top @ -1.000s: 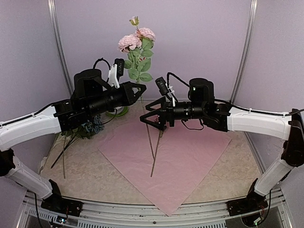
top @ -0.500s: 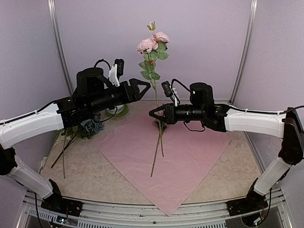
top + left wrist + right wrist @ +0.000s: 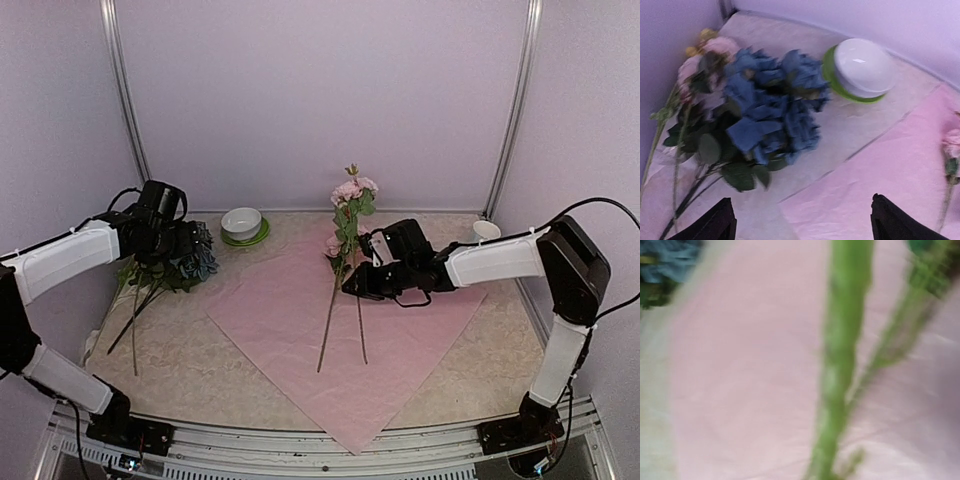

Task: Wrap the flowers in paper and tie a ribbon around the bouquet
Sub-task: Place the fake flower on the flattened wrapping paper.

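1. Left gripper: jaws wide, nothing between them. It hovers by the left edge of the paper, just beside the bunch.
2. Bunch: blue hydrangea head, pink and yellow blooms, dark leaves. It lies on the table off the paper's left side, stems pointing near-left.
3. Right gripper: clamped on the rose at its stem, low over the middle of the paper. The wrist view is blurred and shows a green stem close up over pink paper.
4. Rose: heads up and tilted, lower stem end down on the paper.
5. Second flower: flat on the paper just left of the held stem, pink head toward the back.
6. Bowl: white, on a green saucer, at the back, off the paper. Small white cup at back right.
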Controlling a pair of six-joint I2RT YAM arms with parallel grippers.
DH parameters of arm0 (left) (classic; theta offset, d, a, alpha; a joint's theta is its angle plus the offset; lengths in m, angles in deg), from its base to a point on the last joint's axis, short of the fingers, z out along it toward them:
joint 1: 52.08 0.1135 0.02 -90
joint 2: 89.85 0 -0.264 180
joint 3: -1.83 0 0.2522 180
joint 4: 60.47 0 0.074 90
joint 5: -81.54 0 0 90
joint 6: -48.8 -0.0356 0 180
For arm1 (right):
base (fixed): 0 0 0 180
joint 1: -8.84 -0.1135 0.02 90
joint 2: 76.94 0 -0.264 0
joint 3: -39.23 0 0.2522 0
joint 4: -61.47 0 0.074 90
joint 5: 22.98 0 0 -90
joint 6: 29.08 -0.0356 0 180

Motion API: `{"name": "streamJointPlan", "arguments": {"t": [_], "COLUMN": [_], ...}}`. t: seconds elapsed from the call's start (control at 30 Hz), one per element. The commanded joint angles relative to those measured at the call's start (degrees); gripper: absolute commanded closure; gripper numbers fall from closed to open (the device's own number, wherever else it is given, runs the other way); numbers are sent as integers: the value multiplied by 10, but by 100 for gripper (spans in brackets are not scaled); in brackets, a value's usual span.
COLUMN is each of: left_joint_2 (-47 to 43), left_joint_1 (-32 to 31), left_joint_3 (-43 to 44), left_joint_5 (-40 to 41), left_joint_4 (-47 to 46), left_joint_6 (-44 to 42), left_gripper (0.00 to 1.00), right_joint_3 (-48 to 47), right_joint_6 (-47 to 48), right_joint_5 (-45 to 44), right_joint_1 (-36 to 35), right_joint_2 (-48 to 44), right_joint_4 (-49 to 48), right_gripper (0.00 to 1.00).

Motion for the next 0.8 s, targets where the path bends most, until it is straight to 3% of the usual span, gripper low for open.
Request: {"name": "streamJointPlan", "arguments": {"t": [0.0, 0.1, 0.2, 0.4, 0.67, 0.77], "left_joint_2": [20, 60, 102, 136, 228, 236], "left_joint_1": [95, 129, 177, 274, 290, 290], "left_joint_3": [-52, -56, -52, -47, -25, -36], "left_joint_5": [19, 47, 54, -55, -44, -29], "left_joint_4": [59, 74, 64, -4, 2, 5], "left_joint_6": [-54, -80, -81, -77, -82, -68], "left_gripper": [16, 16, 15, 47, 48, 59], "right_joint_3": [-12, -1, 6, 8, 11, 9], "right_joint_6": [4, 13, 32, 75, 91, 94], "right_joint_5": [-46, -81, -116, -147, -142, -140], "right_joint_1": [10, 10, 9, 3, 0, 0], "right_joint_2": [19, 1, -28, -74, -93, -95], "right_joint_4": [34, 46, 63, 95, 106, 106], "right_gripper": [59, 50, 49, 50, 50, 50]}}
